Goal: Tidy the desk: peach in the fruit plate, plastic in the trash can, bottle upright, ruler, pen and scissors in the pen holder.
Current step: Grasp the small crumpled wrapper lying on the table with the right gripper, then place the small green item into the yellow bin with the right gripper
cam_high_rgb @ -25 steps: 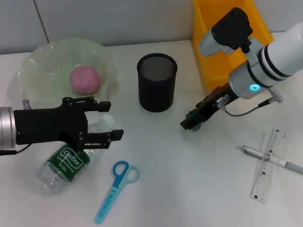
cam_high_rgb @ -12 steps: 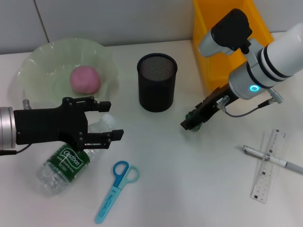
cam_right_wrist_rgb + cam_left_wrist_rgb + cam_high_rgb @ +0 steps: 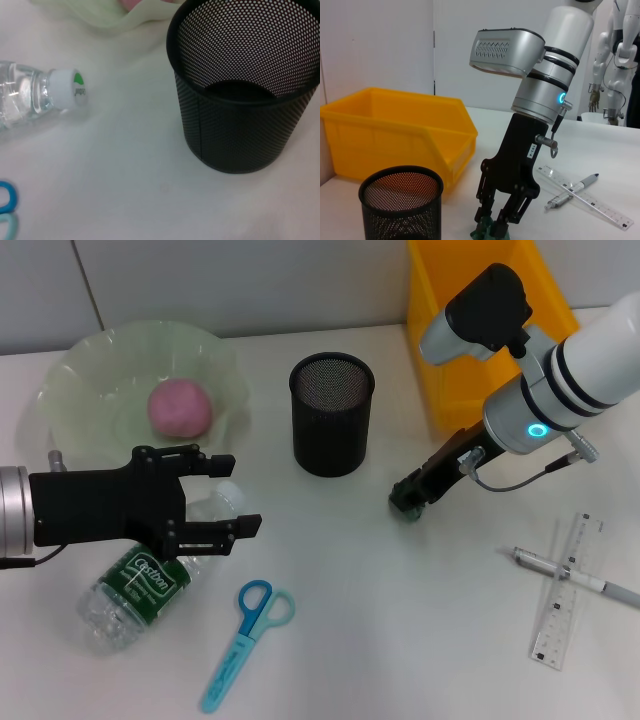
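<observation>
A pink peach lies in the pale green fruit plate. The bottle lies on its side, my open left gripper well above it. My right gripper is down at the table right of the black mesh pen holder, closing on a small green piece of plastic. Blue scissors lie in front of the bottle. The pen lies across the clear ruler at the right.
The yellow trash can stands at the back right, behind my right arm. In the left wrist view it sits just behind the pen holder.
My right gripper is closing on the green plastic. The left arm and the bottle have not moved.
</observation>
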Available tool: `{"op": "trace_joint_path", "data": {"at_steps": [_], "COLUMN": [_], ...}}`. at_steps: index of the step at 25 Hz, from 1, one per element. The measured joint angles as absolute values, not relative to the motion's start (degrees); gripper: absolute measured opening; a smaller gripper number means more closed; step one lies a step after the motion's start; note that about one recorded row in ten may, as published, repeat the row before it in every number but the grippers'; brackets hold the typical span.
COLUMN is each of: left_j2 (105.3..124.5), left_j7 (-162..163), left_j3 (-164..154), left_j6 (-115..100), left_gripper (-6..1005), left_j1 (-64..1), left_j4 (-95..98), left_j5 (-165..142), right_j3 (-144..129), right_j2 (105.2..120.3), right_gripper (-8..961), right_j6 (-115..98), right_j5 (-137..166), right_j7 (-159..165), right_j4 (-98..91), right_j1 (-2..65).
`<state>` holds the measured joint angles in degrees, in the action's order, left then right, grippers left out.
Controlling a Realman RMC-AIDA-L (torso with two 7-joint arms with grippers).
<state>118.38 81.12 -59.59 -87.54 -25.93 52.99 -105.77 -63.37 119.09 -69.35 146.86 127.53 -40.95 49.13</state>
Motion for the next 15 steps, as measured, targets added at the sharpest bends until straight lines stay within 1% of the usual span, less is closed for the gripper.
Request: {"op": "trace_joint_path", "data": {"at_steps": [2, 10, 15], "left_j2": [118.39, 118.31, 118.21], "left_j7": [81.12, 81.12, 81.12], "left_j3": [-59.59, -59.59, -59.59], "left_j6": [-87.54, -87.72, -87.72], "left_gripper": [786, 785, 785], "left_j1": [-25.93, -25.93, -25.93], "left_j4": [52.99, 53.11, 53.03], "left_j5": [-105.77, -105.72, -105.72], "right_j3": [-63.37, -63.19, -62.74], "right_j2": [119.1, 119.09, 119.09], "right_gripper": [379, 379, 379], "right_j6": [-69.35, -70.17, -75.58], "right_j5": [146.84, 146.77, 143.04], "right_j7": [127.53, 128.2, 128.55], "right_j4": [-40.95, -41.41, -47.24], "right_j1": [49.13, 49.13, 46.81]}}
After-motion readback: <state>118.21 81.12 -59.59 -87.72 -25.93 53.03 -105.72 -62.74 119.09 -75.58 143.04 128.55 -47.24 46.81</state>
